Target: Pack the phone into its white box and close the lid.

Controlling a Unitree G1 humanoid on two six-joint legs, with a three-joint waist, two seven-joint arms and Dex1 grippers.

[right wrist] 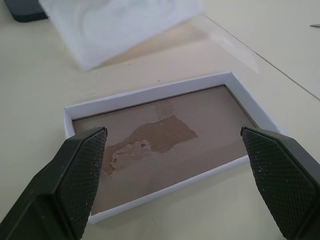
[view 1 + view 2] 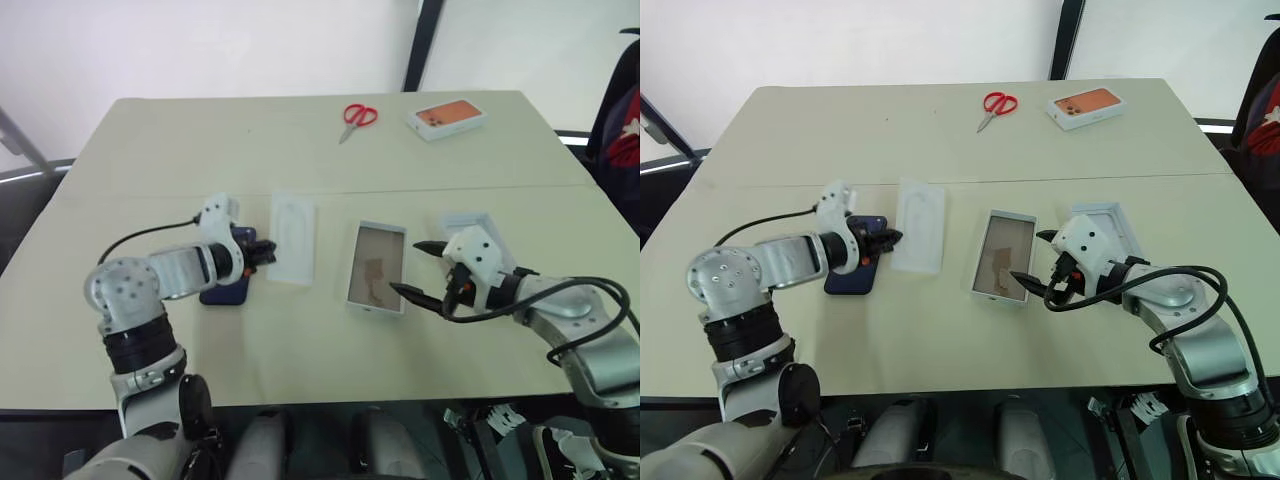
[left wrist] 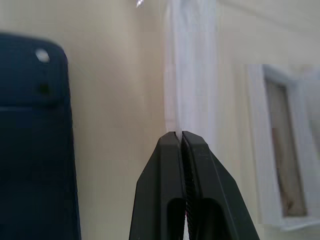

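Grippers first, since they sit nearest us: our left gripper (image 2: 268, 251) has its two black fingers pressed together on the near edge of the flat white insert with its rounded recess (image 2: 293, 238), while our right gripper (image 1: 172, 182) stands with its jaws wide apart, empty, straddling the near end of the shallow white box with the brownish-tan floor (image 2: 377, 267). That tray lies open on the pale table (image 2: 300, 340) with nothing in it. The slim dark navy-blue phone (image 3: 35, 150) lies flat on the table beside our left gripper, largely under the left wrist in the head views, just left of the insert and well apart from the tray. The shallow white lid (image 2: 1110, 222) rests behind our right wrist, off the box. Farther back, near the table's far edge, lie red-handled scissors (image 2: 357, 118) and an orange-topped white box (image 2: 447, 117).

We judge the task barely begun: the phone is not yet in the tray, and the lid is still off. Handling the insert looks like the step in hand; placing the phone and closing the lid remain.
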